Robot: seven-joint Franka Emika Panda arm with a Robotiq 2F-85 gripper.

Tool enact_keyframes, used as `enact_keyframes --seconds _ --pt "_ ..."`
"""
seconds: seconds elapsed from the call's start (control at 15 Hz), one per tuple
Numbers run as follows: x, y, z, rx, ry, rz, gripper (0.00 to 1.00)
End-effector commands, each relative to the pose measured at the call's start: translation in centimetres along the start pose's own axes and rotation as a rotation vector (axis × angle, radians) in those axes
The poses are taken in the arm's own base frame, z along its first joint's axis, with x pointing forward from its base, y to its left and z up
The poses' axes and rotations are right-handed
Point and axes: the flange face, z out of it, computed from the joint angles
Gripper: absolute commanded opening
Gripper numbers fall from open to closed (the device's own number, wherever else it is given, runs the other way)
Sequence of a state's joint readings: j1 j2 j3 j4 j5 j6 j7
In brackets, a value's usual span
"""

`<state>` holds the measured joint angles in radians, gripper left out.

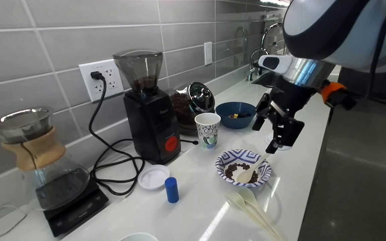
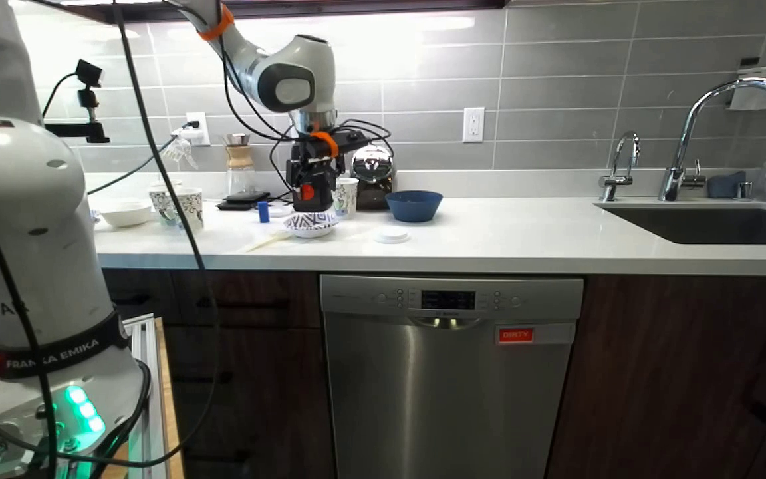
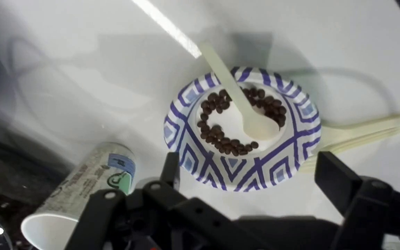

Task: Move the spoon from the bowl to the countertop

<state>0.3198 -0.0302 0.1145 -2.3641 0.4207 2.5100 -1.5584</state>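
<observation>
The pale spoon (image 1: 248, 172) rests in the patterned bowl (image 1: 224, 159). In the wrist view the spoon (image 3: 234, 92) has its head among dark coffee beans and its handle sticks out over the far rim of the bowl (image 3: 286, 170). In an exterior view the spoon is plainly seen in the bowl (image 2: 310, 226). My gripper (image 1: 264, 138) is open and empty, above the bowl. In the wrist view the fingers (image 3: 250, 168) stand wide apart on either side of the bowl's near part, apart from the spoon. The white countertop (image 1: 196, 190) lies around the bowl.
A pale fork and another spoon (image 1: 255, 214) lie beside the bowl. A paper cup (image 1: 208, 130), a dark blue bowl (image 1: 236, 115), a coffee grinder (image 1: 152, 124), a blue cylinder (image 1: 172, 190) and a white lid (image 1: 153, 176) stand nearby. The sink (image 2: 709, 226) is farther along.
</observation>
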Motion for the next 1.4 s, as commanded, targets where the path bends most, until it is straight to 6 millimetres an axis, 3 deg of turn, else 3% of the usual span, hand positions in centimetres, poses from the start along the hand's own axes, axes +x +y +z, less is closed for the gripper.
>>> enact_keyframes --seconds 0.0,0.07,0.93,1.33 --pt "-0.5 0.4 1.1 0.033 0.149 -0.023 1.00" --pt "0.0 -0.1 1.0 0.023 0.080 -0.011 1.00" --pt "-2.6 0.3 3.0 0.096 0.081 -0.060 1.00" --pt "-2.5 0.4 5.0 0.131 0.047 -0.115 0.44"
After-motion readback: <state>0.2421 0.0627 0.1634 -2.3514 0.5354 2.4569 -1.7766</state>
